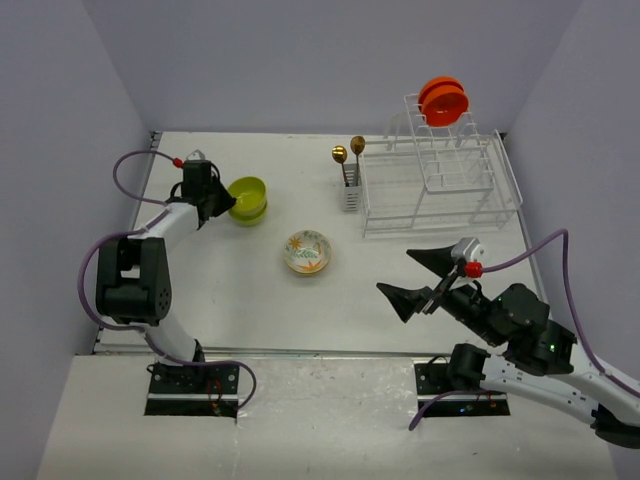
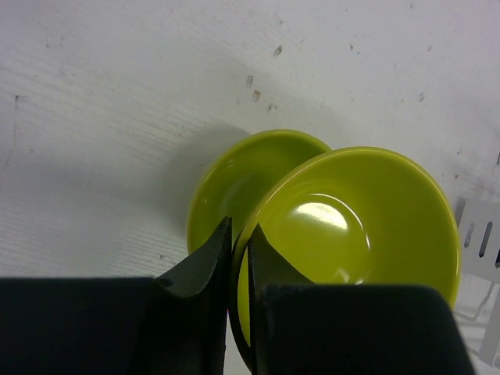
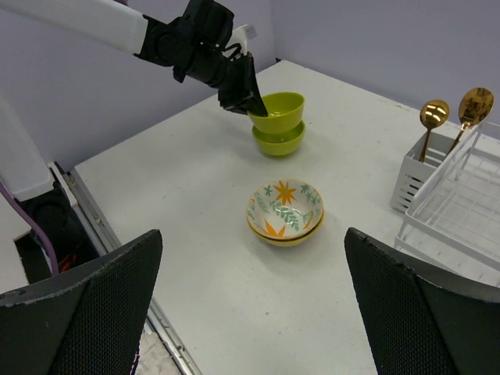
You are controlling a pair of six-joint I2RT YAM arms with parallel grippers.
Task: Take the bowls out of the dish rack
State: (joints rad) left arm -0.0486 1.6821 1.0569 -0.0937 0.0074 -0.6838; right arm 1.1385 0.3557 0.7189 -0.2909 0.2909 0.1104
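Two lime-green bowls [image 1: 247, 199] sit stacked at the left of the table. My left gripper [image 1: 218, 196] is shut on the near rim of the upper green bowl [image 2: 359, 226], which rests in the lower one [image 2: 234, 176]. The floral bowl [image 1: 307, 251] sits mid-table, stacked on another like it [image 3: 285, 211]. Orange bowls [image 1: 443, 100] stand on edge in the upper tier of the white dish rack [image 1: 440, 185]. My right gripper [image 1: 421, 276] is open and empty, hovering right of the floral bowl and in front of the rack; it also shows in the right wrist view [image 3: 254, 301].
A white cutlery caddy [image 1: 350, 196] with two gold spoons [image 1: 348, 151] stands at the rack's left side. The rack's lower level [image 3: 469, 211] holds nothing. Purple walls close the back and both sides of the table.
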